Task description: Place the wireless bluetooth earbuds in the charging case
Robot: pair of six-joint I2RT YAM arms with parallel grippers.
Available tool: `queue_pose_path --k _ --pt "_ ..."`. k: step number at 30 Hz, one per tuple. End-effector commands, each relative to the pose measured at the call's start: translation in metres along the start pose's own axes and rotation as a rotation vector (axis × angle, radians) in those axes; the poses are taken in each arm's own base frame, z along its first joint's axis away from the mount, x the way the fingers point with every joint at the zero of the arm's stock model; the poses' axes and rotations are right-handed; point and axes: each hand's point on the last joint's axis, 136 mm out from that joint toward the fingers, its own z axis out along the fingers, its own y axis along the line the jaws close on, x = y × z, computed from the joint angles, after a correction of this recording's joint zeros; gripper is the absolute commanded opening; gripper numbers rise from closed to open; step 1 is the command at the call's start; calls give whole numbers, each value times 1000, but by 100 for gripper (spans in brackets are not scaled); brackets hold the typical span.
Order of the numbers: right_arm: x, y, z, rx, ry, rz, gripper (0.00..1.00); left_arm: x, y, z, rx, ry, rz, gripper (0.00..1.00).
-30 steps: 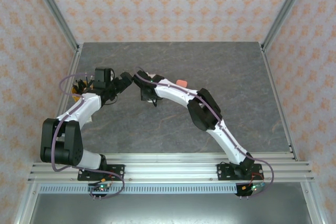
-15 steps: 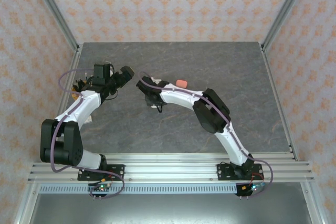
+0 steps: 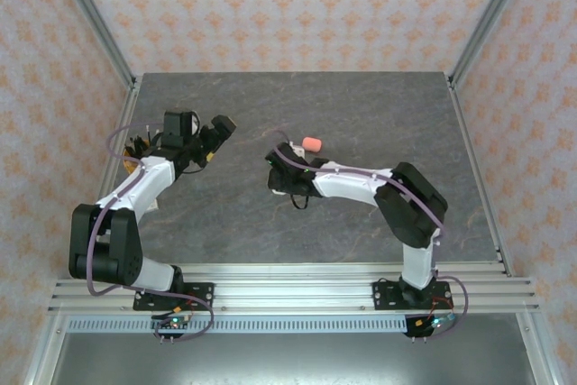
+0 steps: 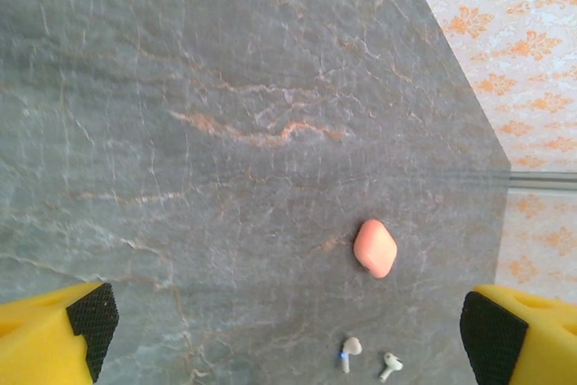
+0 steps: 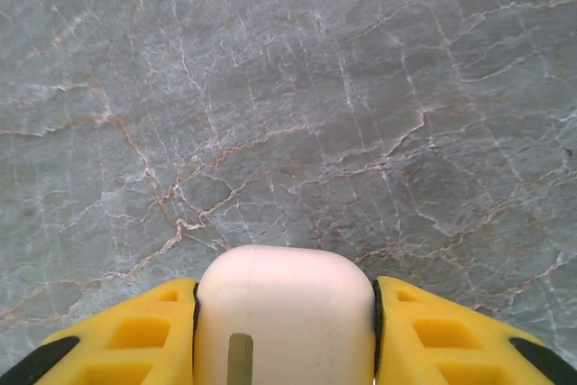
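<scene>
No writing or mark can be read anywhere (the white case [image 5: 284, 313] seems blank, though only partly seen).

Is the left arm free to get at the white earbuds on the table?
Probably yes: the left gripper is open and empty, and the white earbuds lie uncovered on bare table before it.

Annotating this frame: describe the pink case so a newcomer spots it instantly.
On the grey marble table, look just beyond the right gripper. The salmon-pink case lies there, a smooth pebble. The white case sits clamped in that gripper, and the two white earbuds nearby are far smaller.
</scene>
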Motion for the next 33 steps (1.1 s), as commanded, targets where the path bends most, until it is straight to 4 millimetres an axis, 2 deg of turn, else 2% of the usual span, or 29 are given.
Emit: queue_pose_path --k 1,9,12,19,23,28,33 --pt "-31 21 -18 -174 -124 39 28 22 9 5 -23 74 -162 100" --pt "-48 29 -39 -356 -224 1 28 55 16 20 -68 155 -450 100" --pt "-50 34 -41 -390 -231 -12 28 67 11 26 -68 179 -508 100" --pt "-49 43 -35 -430 -218 -35 28 88 0 41 -62 214 -582 100" --pt "-49 47 -31 -447 -215 -39 28 94 1 46 -82 220 -623 100" --pt "-49 53 -28 -467 -211 -45 27 99 -8 48 -78 232 -633 100" --pt "-54 56 -26 -469 -227 -53 27 112 -17 53 -76 254 -642 100"
